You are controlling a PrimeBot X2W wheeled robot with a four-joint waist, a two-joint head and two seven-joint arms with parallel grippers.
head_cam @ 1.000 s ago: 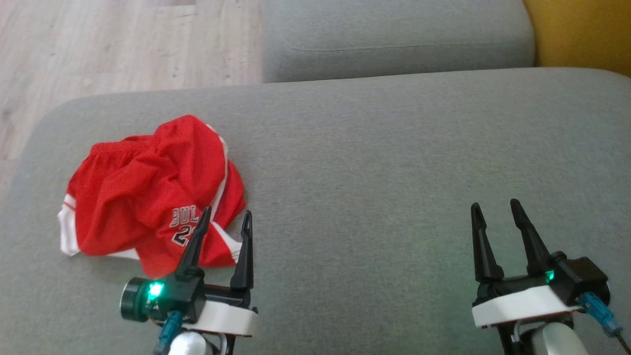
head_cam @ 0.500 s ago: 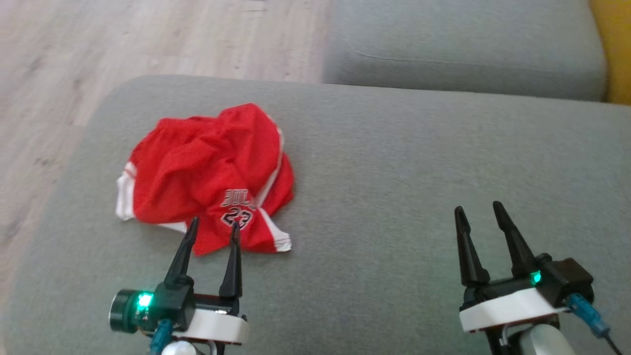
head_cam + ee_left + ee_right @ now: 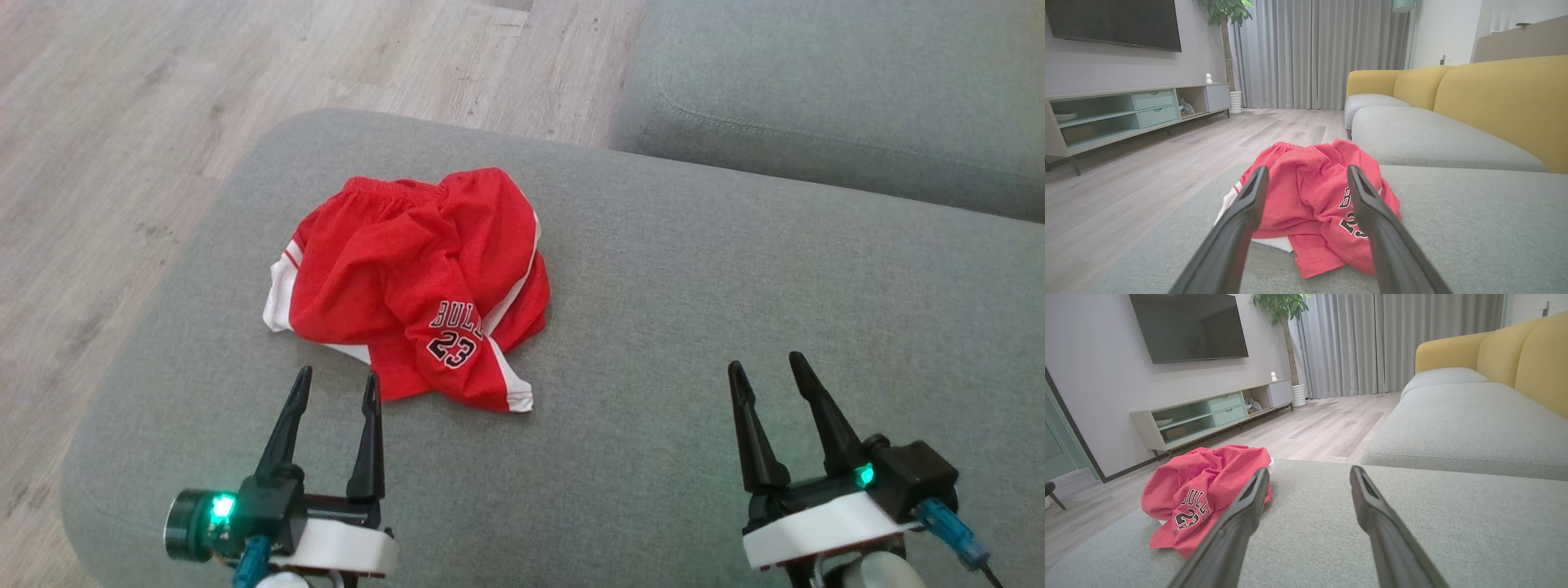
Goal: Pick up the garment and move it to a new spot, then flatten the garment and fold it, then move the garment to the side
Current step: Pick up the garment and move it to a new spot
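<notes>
The shorts [image 3: 408,286] lie in a crumpled heap on the left part of a grey cushion [image 3: 735,286], not far from its rounded far-left corner. They are red with white side stripes and white hems. One leg is folded toward the robot and shows the print "BULLS 23" in dark letters. The gathered waistband lies along the heap's far edge, and a white hem sticks out at the heap's left side. Another hem ends the near leg.

The left tool [image 3: 338,376] hangs low over the cushion just in front of the shorts. Its fingers are spread wide with nothing between them, and the tips stop short of the cloth's near edge. From the left wrist, the heap sits straight ahead, framed between the two dark fingers.

The right tool [image 3: 766,363] is also spread wide and empty. It is over bare cushion, well to the right of the shorts. From the right wrist, the shorts lie off to the left of its fingers.

A second grey cushion [image 3: 816,106] sits beyond the first, with a seam between them, and a yellow backrest [image 3: 1502,102] rises on the right. Pale wooden floor [image 3: 122,122] runs past the cushion's left edge. Across the room are a dark TV [image 3: 1188,326] on the wall, a low cabinet [image 3: 1208,412] with green drawers, a plant [image 3: 1280,306] and grey curtains [image 3: 1323,53].
</notes>
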